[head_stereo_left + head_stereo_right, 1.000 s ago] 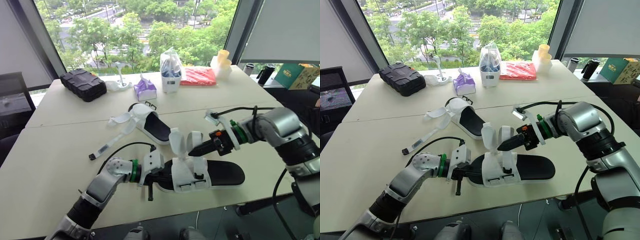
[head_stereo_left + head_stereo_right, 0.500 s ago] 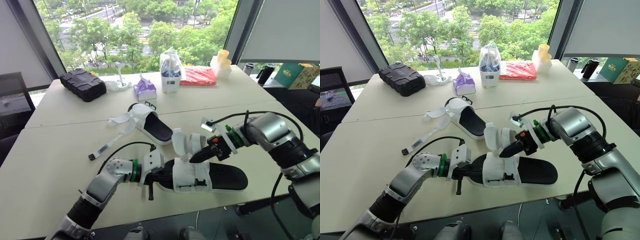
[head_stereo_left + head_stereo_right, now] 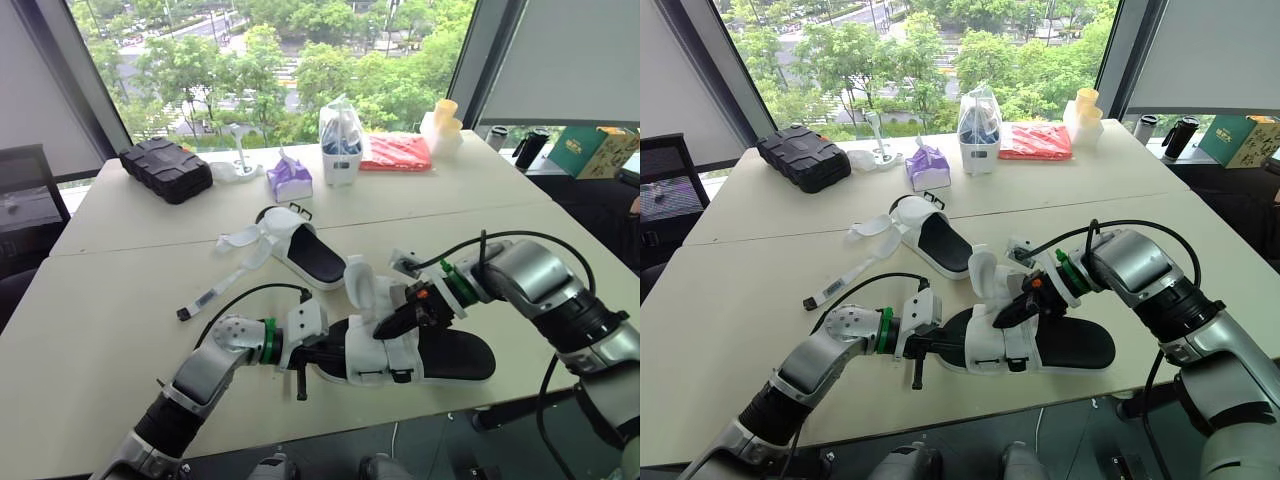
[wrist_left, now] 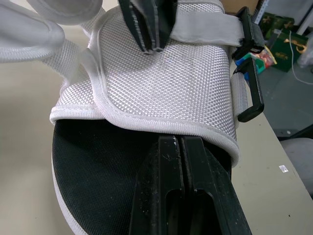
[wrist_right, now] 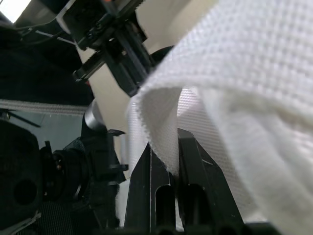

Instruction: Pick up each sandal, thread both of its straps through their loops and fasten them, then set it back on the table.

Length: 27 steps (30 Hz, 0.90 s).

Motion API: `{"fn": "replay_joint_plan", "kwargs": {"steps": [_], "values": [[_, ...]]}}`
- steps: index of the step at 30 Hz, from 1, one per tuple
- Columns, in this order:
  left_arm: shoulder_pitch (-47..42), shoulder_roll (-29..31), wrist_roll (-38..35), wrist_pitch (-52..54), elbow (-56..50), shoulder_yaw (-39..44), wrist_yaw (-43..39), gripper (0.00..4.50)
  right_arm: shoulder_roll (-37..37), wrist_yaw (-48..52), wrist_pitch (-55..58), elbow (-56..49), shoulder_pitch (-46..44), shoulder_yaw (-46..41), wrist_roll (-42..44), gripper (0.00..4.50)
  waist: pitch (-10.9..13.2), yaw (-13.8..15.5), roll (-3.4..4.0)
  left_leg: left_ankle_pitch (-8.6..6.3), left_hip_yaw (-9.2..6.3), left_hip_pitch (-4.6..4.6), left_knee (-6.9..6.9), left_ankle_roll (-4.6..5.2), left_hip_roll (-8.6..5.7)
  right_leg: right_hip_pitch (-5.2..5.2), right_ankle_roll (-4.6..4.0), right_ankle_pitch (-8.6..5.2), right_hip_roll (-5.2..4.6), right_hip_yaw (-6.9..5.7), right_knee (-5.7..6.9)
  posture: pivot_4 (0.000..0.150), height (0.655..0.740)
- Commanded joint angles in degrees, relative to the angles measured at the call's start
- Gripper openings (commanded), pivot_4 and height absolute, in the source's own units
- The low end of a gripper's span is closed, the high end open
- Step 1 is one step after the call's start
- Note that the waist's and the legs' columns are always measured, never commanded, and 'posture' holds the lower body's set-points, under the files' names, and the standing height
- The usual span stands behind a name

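Note:
The near sandal [image 3: 440, 352], black footbed with a white mesh upper, lies by the table's front edge. My left gripper [image 3: 322, 353] rests shut on its toe end; in the left wrist view the fingers [image 4: 171, 161] rest on the black sole. My right gripper [image 3: 381, 324] presses down at the upper, shut on a white strap [image 5: 205, 88] that folds over its fingertips [image 5: 188, 156]. Another strap [image 3: 358, 280] of this sandal stands up loose. The black buckle loops [image 4: 249, 93] hang at the upper's side. The second sandal [image 3: 305, 248] lies further back with its straps [image 3: 245, 240] spread open.
A long white strip [image 3: 212, 296] lies on the table left of the sandals. Along the far edge stand a black case [image 3: 166, 168], a purple tissue pack [image 3: 290, 178], a clear bag [image 3: 341, 135], a red packet [image 3: 397, 152] and yellow cups [image 3: 445, 122].
My right gripper has moved left and down onto the near sandal's upper, bringing the strap with it. The left gripper has stayed at rest on the toe.

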Motion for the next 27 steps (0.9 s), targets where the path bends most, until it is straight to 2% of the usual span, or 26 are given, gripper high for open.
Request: {"fn": "replay_joint_plan", "kwargs": {"steps": [1,9,12,16,18,23,27], "values": [[0.1,0.0,0.0,-0.4,-0.5,0.0,0.2,0.0,-1.9,-0.2,1.5,-5.6,1.9,-2.7,2.0,0.03,0.0,0.0,0.0,0.0,-0.01,0.0,0.0,0.0,0.0,0.0,0.0,0.0,0.0,0.0,0.0,0.15,0.74],[0.2,0.0,-0.1,-0.4,-0.5,0.0,0.2,0.0,-3.9,-2.7,2.4,-12.8,7.5,-7.9,5.1,0.03,0.0,0.0,0.0,0.0,0.0,0.0,0.02,0.0,0.0,0.01,0.0,0.0,0.0,0.0,0.01,0.15,0.74],[0.1,0.0,-0.1,-0.5,-0.3,0.0,0.1,0.0,-5.0,-3.1,3.0,-14.7,9.3,-9.7,6.5,1.0,0.0,0.0,0.0,0.0,0.0,0.0,0.03,0.0,0.0,0.01,0.0,0.0,0.0,0.0,0.01,0.15,0.74],[0.0,0.1,0.0,-0.6,-0.3,0.0,0.0,0.0,-6.5,-3.4,3.8,-16.4,10.1,-11.6,8.4,2.98,0.0,0.0,0.0,0.0,0.0,0.0,0.03,0.0,0.0,0.02,0.0,0.0,0.0,0.0,0.01,0.15,0.74],[0.3,0.1,0.0,-0.5,-0.5,-0.1,0.1,0.0,-10.8,-2.1,6.6,-19.3,10.0,-15.6,11.7,3.98,0.0,0.1,0.0,0.0,0.0,0.0,0.04,0.0,0.0,0.02,0.0,0.0,0.0,0.0,0.01,0.15,0.74],[0.7,0.0,0.0,-0.5,-0.8,-0.2,0.3,0.0,-17.5,-1.5,10.7,-23.0,11.1,-20.7,17.3,3.98,0.0,0.0,-0.03,0.0,0.0,-0.02,0.03,0.01,-0.01,0.04,-0.01,-0.01,-0.02,-0.02,-0.04,0.15,0.74],[0.4,-0.7,0.2,-0.8,-0.2,-0.2,0.8,0.0,-23.2,-1.0,12.1,-25.8,18.2,-25.6,20.6,3.98,0.0,0.2,-0.02,0.0,0.0,-0.02,0.03,0.01,0.01,0.04,-0.02,-0.02,-0.02,-0.02,-0.03,0.15,0.74]]}}
